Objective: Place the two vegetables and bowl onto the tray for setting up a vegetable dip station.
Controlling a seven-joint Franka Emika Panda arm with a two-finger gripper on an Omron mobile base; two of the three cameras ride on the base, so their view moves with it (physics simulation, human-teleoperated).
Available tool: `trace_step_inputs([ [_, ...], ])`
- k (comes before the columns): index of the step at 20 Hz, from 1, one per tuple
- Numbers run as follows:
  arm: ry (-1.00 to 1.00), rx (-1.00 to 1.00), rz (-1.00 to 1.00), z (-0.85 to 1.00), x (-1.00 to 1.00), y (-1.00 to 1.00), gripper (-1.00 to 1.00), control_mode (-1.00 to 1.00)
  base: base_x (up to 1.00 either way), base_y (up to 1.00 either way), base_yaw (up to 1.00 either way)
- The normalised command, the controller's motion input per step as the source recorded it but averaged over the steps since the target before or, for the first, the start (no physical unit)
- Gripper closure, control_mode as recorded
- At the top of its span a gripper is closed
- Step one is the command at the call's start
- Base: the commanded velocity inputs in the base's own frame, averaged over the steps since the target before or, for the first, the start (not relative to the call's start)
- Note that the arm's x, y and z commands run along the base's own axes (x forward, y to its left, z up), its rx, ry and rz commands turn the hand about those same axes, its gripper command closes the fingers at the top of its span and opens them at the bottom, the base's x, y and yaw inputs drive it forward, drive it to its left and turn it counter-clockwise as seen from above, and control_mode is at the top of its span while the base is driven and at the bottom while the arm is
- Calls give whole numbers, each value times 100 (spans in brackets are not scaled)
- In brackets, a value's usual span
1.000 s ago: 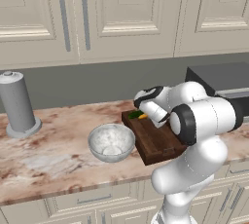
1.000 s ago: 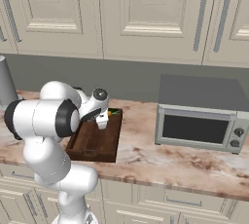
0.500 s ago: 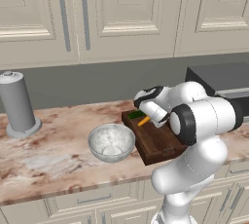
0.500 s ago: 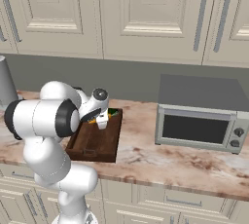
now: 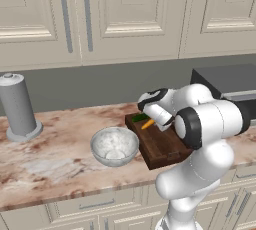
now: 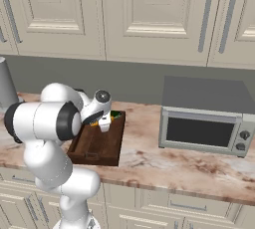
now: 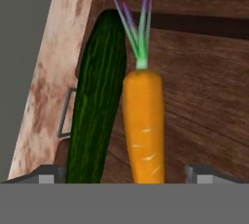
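Note:
The dark brown tray point(image 5: 162, 149) lies on the marble counter. At its far end the slim orange carrot point(image 7: 143, 121) lies flat beside the longer dark-green vegetable point(image 7: 97, 116), which rests along the tray's rim. My gripper point(image 7: 124, 173) hovers just over the carrot, open, with one fingertip out on each side and touching nothing. From the base views the gripper point(image 5: 153, 119) points down over the carrot point(image 5: 147, 123) and the green vegetable point(image 5: 139, 118). The mottled whitish bowl point(image 5: 114, 145) stands on the counter just left of the tray point(image 6: 97, 146), outside it.
A grey cylinder canister point(image 5: 17, 106) stands at the far left of the counter. A silver toaster oven point(image 6: 204, 123) sits right of the tray. Wall cabinets hang above, and the counter's front edge runs close below bowl and tray.
The jaws have opened wide and let go of the carrot, which now lies on the tray beside the green vegetable. The arm has barely moved.

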Motion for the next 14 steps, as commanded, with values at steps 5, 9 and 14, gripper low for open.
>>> trace_step_inputs([
  [5, 0, 0, 0, 15, -13, 0, -100, -100, 0, 0, 0],
  [9, 0, -1, 0, 21, -43, 0, -100, -100, 0, 0, 0],
  [14, 0, -2, 0, 29, -53, 0, -100, -100, 0, 0, 0],
])
